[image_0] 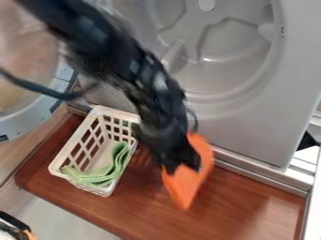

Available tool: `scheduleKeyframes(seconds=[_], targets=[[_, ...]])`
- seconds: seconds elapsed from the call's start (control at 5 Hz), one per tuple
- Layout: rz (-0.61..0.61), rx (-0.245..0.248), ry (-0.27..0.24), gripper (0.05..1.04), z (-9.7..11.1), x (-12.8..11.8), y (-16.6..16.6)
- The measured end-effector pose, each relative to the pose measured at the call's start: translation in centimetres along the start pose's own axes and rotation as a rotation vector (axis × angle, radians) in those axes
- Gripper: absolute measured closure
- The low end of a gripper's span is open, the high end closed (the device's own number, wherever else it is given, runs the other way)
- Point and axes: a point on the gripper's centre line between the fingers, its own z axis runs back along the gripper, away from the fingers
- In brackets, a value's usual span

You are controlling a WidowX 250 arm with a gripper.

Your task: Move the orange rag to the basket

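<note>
My gripper (183,166) hangs down right of the basket, its end pressed around the orange rag (188,182), which it holds shut between its fingers. The rag droops below and beside the gripper over the brown wooden surface; whether its lowest tip touches the wood I cannot tell. To the left stands the white plastic basket (71,145) with lattice walls, apart from the rag. A green cloth (103,172) lies in the basket's near end, partly up against its wall.
Behind the basket and gripper rises a grey washing machine (257,126), its round door (34,123) swung out at the left. The brown wooden board (251,204) spans the front. A dark object (11,224) sits at the lower left corner.
</note>
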Motion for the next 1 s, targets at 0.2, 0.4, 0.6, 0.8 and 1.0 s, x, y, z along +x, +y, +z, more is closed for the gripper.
scheduleKeyframes(seconds=[0.2,0.4,0.6,0.8,1.0], targets=[[0.125,0.057,-0.025,0.981,5.1,0.4,4.1],[0.280,0.068,-0.012,0.981,7.1,-0.9,8.9],[0.375,0.102,-0.018,0.981,8.3,-2.1,13.4],[0.403,0.113,0.029,0.981,7.2,-3.1,16.2],[0.397,0.084,0.079,0.945,4.7,-3.6,16.1]])
